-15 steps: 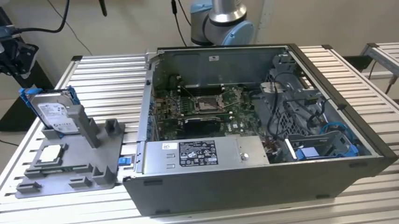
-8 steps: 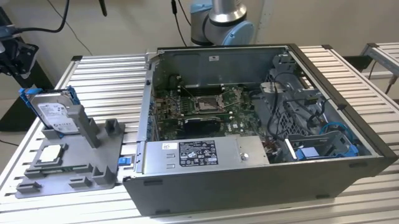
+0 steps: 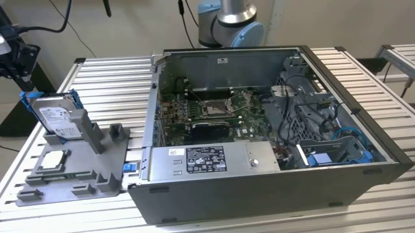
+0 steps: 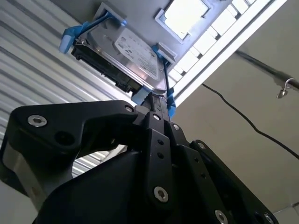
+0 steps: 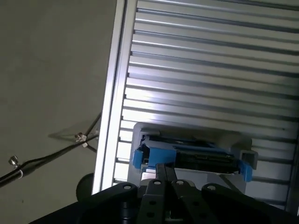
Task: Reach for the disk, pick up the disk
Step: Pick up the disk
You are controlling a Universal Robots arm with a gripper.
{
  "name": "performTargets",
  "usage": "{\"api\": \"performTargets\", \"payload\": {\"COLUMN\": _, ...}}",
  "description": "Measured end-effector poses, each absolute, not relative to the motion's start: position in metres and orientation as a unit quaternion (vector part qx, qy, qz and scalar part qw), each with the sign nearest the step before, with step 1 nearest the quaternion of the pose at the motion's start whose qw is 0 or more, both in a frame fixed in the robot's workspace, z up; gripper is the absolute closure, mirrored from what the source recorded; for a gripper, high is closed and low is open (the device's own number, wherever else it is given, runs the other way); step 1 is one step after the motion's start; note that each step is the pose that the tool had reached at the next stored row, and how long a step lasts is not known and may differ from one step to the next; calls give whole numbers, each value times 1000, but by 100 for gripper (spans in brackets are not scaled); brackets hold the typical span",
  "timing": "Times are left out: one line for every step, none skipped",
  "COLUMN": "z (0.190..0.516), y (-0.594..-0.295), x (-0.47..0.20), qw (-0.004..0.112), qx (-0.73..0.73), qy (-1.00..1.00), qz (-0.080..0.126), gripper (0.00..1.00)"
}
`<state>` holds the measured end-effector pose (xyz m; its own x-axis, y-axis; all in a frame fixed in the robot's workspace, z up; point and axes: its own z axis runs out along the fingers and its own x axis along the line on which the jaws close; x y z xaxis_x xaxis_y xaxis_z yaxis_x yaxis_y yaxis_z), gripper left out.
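Slatted table (image 3: 104, 82), gripper (image 4: 156, 108) near upright disk (image 4: 135, 56)

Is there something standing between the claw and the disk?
Nothing visible does. In the second wrist view the claw is right at the blue frame of the disk, with no object between them.

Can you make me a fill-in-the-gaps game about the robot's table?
The silver-grey rectangular disk sits in a bright ____ plastic carrier.
The black gripper is nearest to the ____.
The big dark-grey metal computer case is ____ on top, showing its green circuit board.
The small square silver-white chip lies on the grey plastic holder, outside the ____.
Missing words: blue; disk; open; case.
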<state>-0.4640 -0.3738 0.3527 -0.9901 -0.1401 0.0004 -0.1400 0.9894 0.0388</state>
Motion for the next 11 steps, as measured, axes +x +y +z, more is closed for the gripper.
{"api": "performTargets", "payload": {"z": 353, "y": -374, "x": -464, "qw": 2, "qx": 77, "qy": -997, "qz": -19, "gripper": 100}}
{"api": "performTargets", "payload": {"z": 353, "y": -374, "x": -464, "qw": 2, "qx": 83, "qy": -996, "qz": -19, "gripper": 100}}
{"api": "performTargets", "payload": {"z": 353, "y": -374, "x": -464, "qw": 2, "qx": 90, "qy": -996, "qz": -19, "gripper": 100}}
{"api": "performTargets", "payload": {"z": 353, "y": -374, "x": -464, "qw": 2, "qx": 98, "qy": -995, "qz": -19, "gripper": 100}}
{"api": "performTargets", "payload": {"z": 353, "y": -374, "x": -464, "qw": 2, "qx": 105, "qy": -994, "qz": -19, "gripper": 100}}
{"api": "performTargets", "payload": {"z": 353, "y": -374, "x": -464, "qw": 2, "qx": 114, "qy": -993, "qz": -19, "gripper": 100}}
{"api": "performTargets", "payload": {"z": 353, "y": -374, "x": -464, "qw": 3, "qx": 122, "qy": -992, "qz": -19, "gripper": 100}}
{"api": "performTargets", "payload": {"z": 353, "y": -374, "x": -464, "qw": 3, "qx": 130, "qy": -991, "qz": -19, "gripper": 100}}
{"api": "performTargets", "payload": {"z": 353, "y": -374, "x": -464, "qw": 3, "qx": 138, "qy": -990, "qz": -19, "gripper": 100}}
{"api": "performTargets", "payload": {"z": 353, "y": -374, "x": -464, "qw": 3, "qx": 147, "qy": -989, "qz": -19, "gripper": 100}}
{"api": "performTargets", "payload": {"z": 353, "y": -374, "x": -464, "qw": 3, "qx": 155, "qy": -988, "qz": -19, "gripper": 100}}
